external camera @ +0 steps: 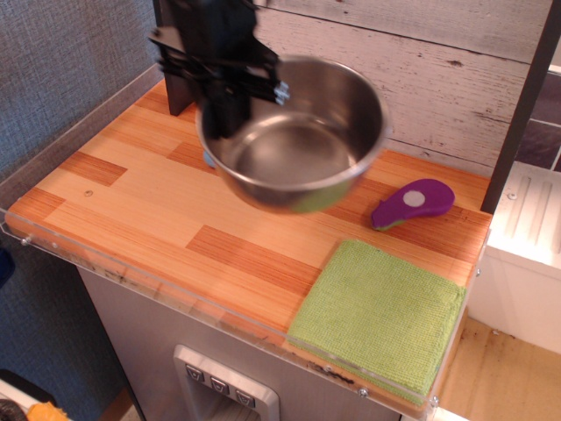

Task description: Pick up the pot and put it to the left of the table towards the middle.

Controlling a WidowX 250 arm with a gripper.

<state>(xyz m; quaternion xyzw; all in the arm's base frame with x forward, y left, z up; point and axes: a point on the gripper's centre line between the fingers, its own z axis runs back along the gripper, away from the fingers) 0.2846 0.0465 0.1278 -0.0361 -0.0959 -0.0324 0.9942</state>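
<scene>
The gripper (230, 77) pinches the left rim of the pot (294, 132) in the upper middle of the frame. The pot hangs in the air above the table (140, 202). It is empty and shiny inside. Its open mouth faces up and tips a little toward the camera. It is round. A green cloth (379, 316) lies at the lower right, with a purple thing (414, 202) near it.
</scene>
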